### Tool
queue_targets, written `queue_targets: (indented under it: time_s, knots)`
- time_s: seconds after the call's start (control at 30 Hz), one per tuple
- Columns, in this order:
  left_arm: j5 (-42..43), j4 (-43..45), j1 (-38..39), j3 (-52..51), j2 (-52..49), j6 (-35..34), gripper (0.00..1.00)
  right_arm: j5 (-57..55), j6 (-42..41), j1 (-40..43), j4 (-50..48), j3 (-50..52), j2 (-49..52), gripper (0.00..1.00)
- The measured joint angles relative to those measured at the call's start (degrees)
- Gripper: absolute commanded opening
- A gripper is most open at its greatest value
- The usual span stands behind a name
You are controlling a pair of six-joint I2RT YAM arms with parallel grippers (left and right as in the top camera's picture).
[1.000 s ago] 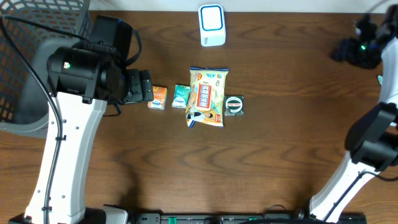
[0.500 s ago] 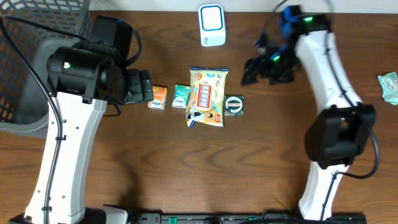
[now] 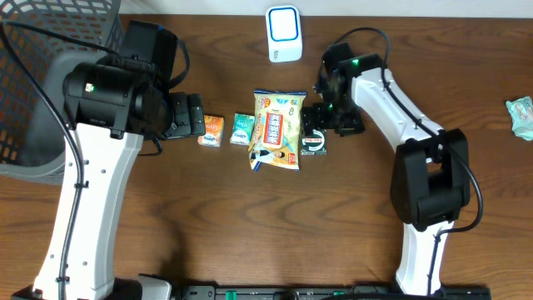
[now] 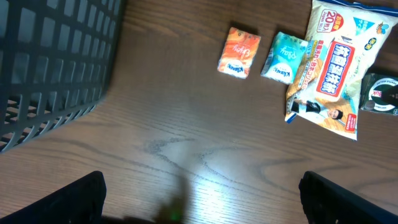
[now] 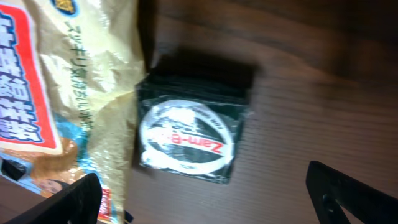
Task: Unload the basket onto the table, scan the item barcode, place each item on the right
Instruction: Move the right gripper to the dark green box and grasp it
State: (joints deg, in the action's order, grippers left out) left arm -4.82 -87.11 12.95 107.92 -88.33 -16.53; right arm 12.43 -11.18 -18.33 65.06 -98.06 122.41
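Now the right hand (image 3: pixel 323 125) hangs directly over the black packet (image 3: pixel 314 143), its fingers spread wide and holding nothing. In the right wrist view its two fingertips sit in the lower corners of the frame, and the black packet (image 5: pixel 189 140), with a round white label, lies flat on the table (image 5: pixel 323 93) between them and a little ahead, untouched. A second ago this arm was out at the far right edge of the table. Half a second ago it had swung in beside the scanner (image 3: pixel 284 34), and it has since dropped closer to the row of goods.

Just left of the black packet, its edge overlapping the packet's left side, lies the snack bag (image 3: pixel 277 130). Next in the row come a small teal packet (image 3: pixel 242 128) and an orange packet (image 3: pixel 212 131), each just beside the last. None of these has shifted since the earlier pictures.

The left hand (image 3: pixel 190 115) stays where it was, beside the orange packet, fingers wide apart and empty. Its wrist view shows both fingertips low in the frame, with bare table (image 4: pixel 186 155) between them. The plastic basket (image 3: pixel 50 58) stands at the far left. A second teal packet (image 3: pixel 520 115) lies alone at the right edge, well apart from the row.
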Motion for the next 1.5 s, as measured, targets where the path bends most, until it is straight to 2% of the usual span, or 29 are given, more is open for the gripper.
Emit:
queue_targets:
  time_s: [0.13,0.33,0.43,0.6,0.77,0.93,1.27,1.5]
  knots:
    - [0.0,0.0,0.0,0.0,0.0,0.0,0.98,-1.1,-1.9,-2.1,-0.4,0.0,0.0,0.95]
    - [0.0,0.0,0.0,0.0,0.0,0.0,0.98,-9.2,-9.7,-5.1,-0.5,0.5,0.0,0.93]
    - [0.0,0.0,0.0,0.0,0.0,0.0,0.98,-11.8,-12.0,-6.2,-3.3,2.3,0.0,0.88]
    - [0.0,0.0,0.0,0.0,0.0,0.0,0.98,-13.0,-13.5,-6.5,-7.5,6.4,0.0,0.85]
    - [0.0,0.0,0.0,0.0,0.0,0.0,0.98,-12.9,-14.2,-6.5,-10.6,9.4,0.0,0.72]
    - [0.0,0.0,0.0,0.0,0.0,0.0,0.98,-12.8,-14.0,-6.5,-11.0,10.3,0.0,0.64]
    - [0.0,0.0,0.0,0.0,0.0,0.0,0.98,-8.0,-11.3,-5.2,-6.5,9.7,0.0,0.52]
    - [0.0,0.0,0.0,0.0,0.0,0.0,0.98,6.9,-7.9,0.2,2.3,3.2,0.0,0.50]
